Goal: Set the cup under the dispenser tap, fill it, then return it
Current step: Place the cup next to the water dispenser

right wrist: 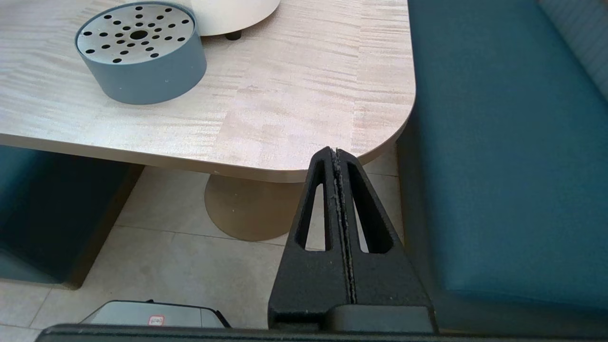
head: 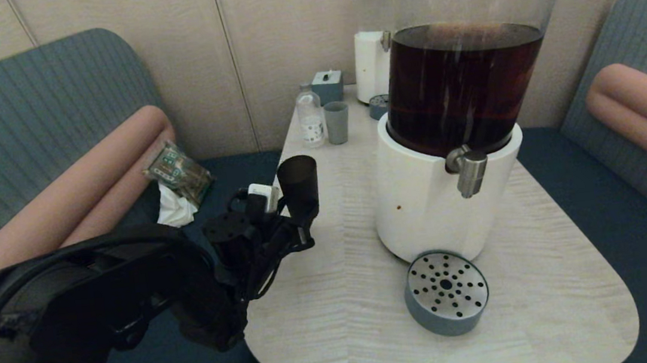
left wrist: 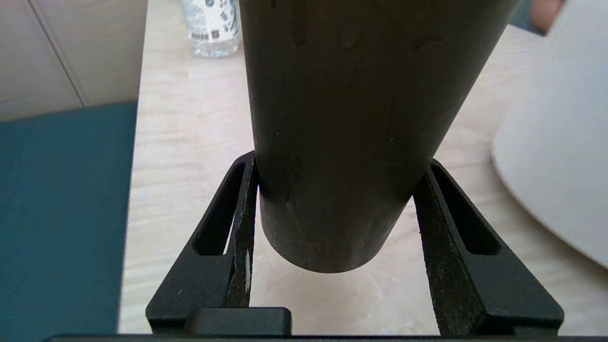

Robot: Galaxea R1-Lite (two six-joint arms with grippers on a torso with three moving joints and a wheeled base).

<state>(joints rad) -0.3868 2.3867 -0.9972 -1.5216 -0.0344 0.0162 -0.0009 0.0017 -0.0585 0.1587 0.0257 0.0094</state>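
The black cup (head: 298, 185) is upright over the table's left edge, with my left gripper (head: 300, 232) shut on its lower part. In the left wrist view both fingers press the sides of the cup (left wrist: 342, 118), and light tabletop shows under its base. The steel dispenser tap (head: 469, 171) juts from the white base of the big dispenser (head: 422, 207), whose clear tank holds dark brown liquid; it is to the right of the cup and well apart from it. My right gripper (right wrist: 336, 153) is shut and empty, below the table's near right corner.
A round grey drip tray (head: 446, 292) with a perforated metal top lies in front of the dispenser. At the table's back stand a grey-green cup (head: 336, 122), a small clear bottle (head: 310, 117), a blue box (head: 328, 86) and a smaller white dispenser (head: 372, 65). Blue benches flank the table (head: 538, 279).
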